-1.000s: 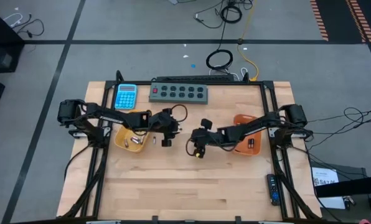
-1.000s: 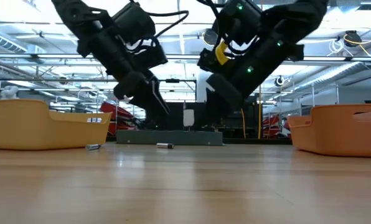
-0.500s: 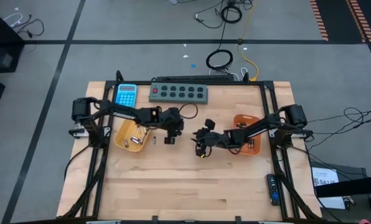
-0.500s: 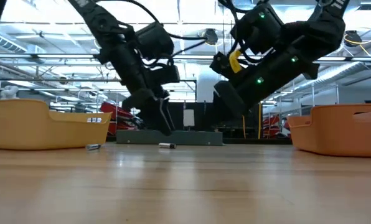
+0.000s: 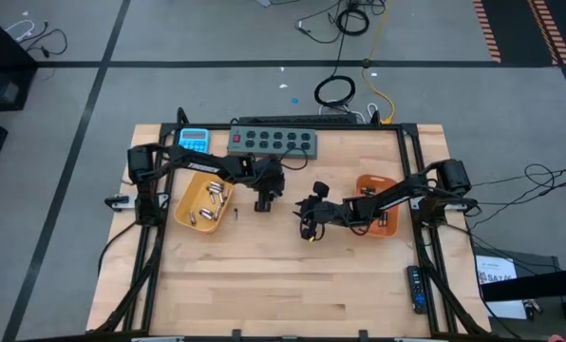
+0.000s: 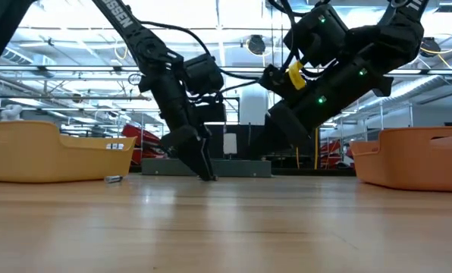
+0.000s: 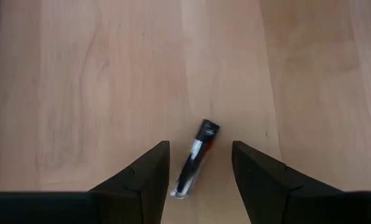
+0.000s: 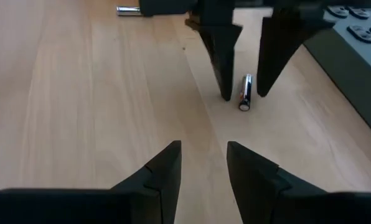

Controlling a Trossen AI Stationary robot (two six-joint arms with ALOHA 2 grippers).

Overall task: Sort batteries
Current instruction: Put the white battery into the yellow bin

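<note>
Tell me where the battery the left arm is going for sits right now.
The battery lies on the bare wood between the open fingers of the left end effector, just right of the yellow tray.

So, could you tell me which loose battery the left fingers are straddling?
The dark battery between the left gripper's open fingers; the silvery one lies beside the yellow tray.
</note>
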